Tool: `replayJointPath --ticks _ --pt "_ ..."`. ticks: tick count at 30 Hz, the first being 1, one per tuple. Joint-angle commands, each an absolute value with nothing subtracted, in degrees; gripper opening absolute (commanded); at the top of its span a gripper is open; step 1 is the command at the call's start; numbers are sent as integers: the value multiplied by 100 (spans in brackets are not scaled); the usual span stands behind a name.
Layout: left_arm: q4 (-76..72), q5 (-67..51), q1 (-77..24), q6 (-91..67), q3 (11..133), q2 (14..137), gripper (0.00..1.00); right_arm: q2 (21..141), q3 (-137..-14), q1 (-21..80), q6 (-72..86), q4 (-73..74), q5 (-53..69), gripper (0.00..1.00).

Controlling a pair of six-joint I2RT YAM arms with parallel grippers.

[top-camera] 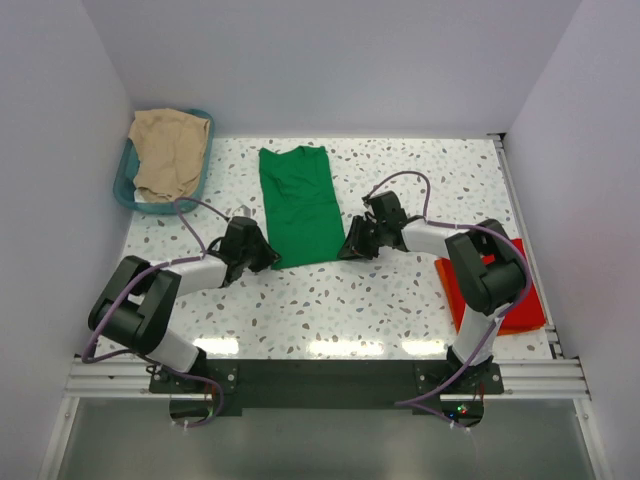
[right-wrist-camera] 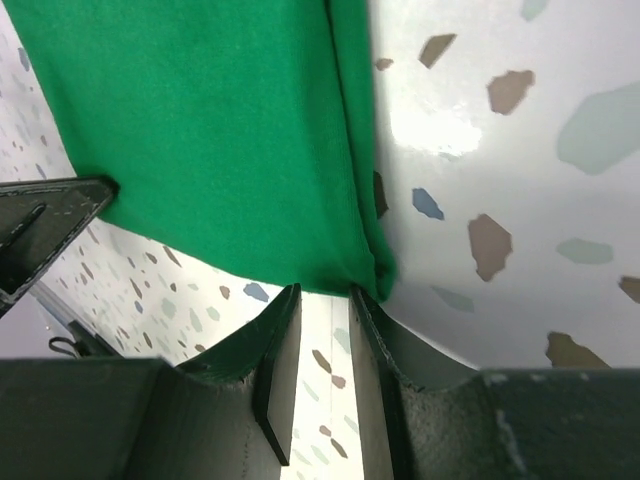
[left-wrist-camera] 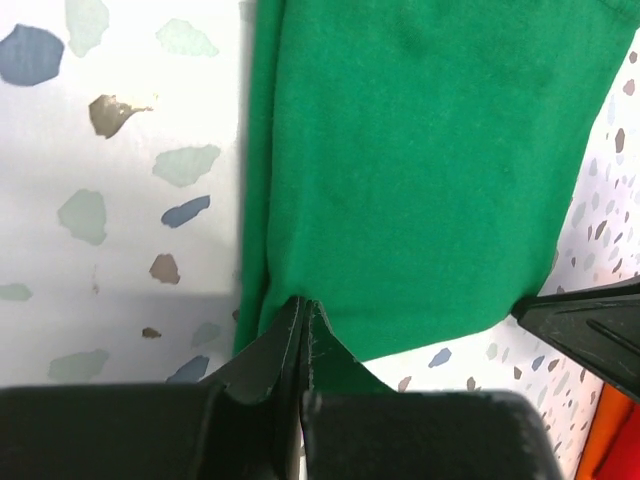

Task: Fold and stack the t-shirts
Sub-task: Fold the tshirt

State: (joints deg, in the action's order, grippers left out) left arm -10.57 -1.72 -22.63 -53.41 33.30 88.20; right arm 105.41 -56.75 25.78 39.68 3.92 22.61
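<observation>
Two robot arms work over a speckled table (top-camera: 400, 310), where a green t-shirt (top-camera: 300, 205) lies at centre frame in the overhead view, already doubled lengthwise into a long strip running from the upper middle down toward the arms. A red-orange t-shirt (top-camera: 520, 300) waits at the lower right edge, partly hidden under the right arm. At upper left, a teal basket (top-camera: 122, 185) holds a beige cloth (top-camera: 168, 150).

The left gripper (top-camera: 266, 257) sits at the strip's lower left corner; its wrist view shows the fingers pressed together over the hem, apparently clenched on the cloth. The right gripper (top-camera: 350, 247) sits at the lower right corner. Its wrist view shows the fingers parted, with bare table in the gap and the cloth corner only touching one fingertip, so it grasps nothing yet.

The step in hand looks like taking both near corners to fold the strip away toward its far end. To do it well, the right fingers should slide further onto the corner and catch every layer before closing. Both arms should then lift together, level and at the same pace, keeping the hem taut and square so the layers do not slip apart.
</observation>
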Motion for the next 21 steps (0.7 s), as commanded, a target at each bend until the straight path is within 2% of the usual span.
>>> replayJointPath --ticks 1,3,4,6,7,8,10,14,17,21 --pt "-766 -17 -2215 -5203 3313 8447 0 10222 -5581 2461 3850 703 1969 31" --pt "-563 -18 -2092 -5159 3305 8122 5 9994 -5564 2435 3797 825 1890 32" --pt "-502 -9 -2013 -5159 3252 7869 17 9906 -5563 2435 3753 887 1811 34" --pt "-352 -18 -1978 -5159 3173 7647 35 9757 -5607 2435 3605 1027 1618 43" --pt "-395 -18 -1969 -5168 3077 7533 48 9747 -5642 2435 3543 1072 1478 46" --pt "-465 -70 -1969 -5116 3041 7515 51 9782 -5695 2435 3481 1107 1459 50" --pt "-518 -149 -1969 -5089 3032 7602 57 9931 -5871 2435 3358 1195 1433 52" --pt "-764 -457 -1969 -5115 3041 8058 55 10265 -6099 2443 3322 1169 1433 52" --pt "-861 -448 -1969 -5211 2997 8278 47 10494 -6257 2443 3322 1161 1441 51" --pt "-905 -422 -1969 -5344 2997 8560 46 10670 -6354 2487 3375 1090 1529 50"
